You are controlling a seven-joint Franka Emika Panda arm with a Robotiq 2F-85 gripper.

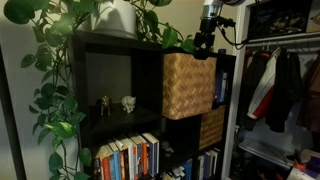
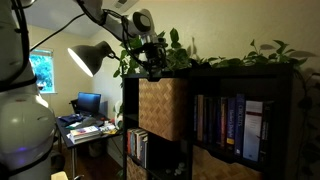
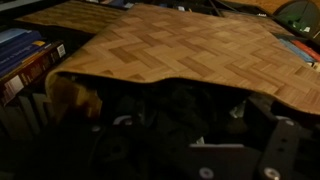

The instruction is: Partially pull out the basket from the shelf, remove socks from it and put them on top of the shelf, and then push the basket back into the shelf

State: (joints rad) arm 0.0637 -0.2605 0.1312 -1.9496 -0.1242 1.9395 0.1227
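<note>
Up high in the shelf (image 1: 115, 70), tan woven basket (image 1: 188, 85) sits pulled partly out to the near side. Gripper (image 1: 205, 47) hovers just above its rim, jaws wide, empty. We judge sock-grab step; next we dip into the dark inside & pinch socks, not visible yet.

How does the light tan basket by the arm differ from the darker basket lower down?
Colour: the tan basket is pale straw, while the darker basket is golden-brown.
Pose: the tan basket sticks out past the front of the shelf, while the darker basket sits back inside its compartment.
Height: the tan basket is in the top row, the darker basket one row down.
Both are woven cube baskets.
</note>
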